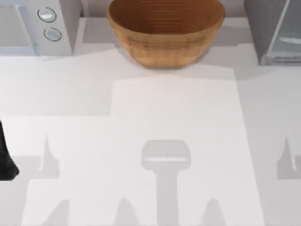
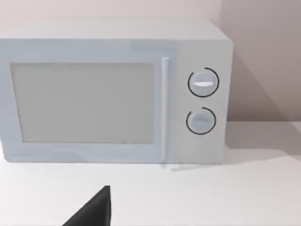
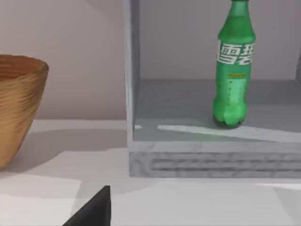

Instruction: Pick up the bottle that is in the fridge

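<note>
White table (image 1: 174,113) | bottle (image 3: 233,70) upright inside fridge (image 3: 211,155) | right end effector (image 3: 91,212): opening cannot be told, touching nothing

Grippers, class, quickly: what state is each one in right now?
Left gripper: cannot be told.
Right gripper: cannot be told; not holding the bottle.
</note>
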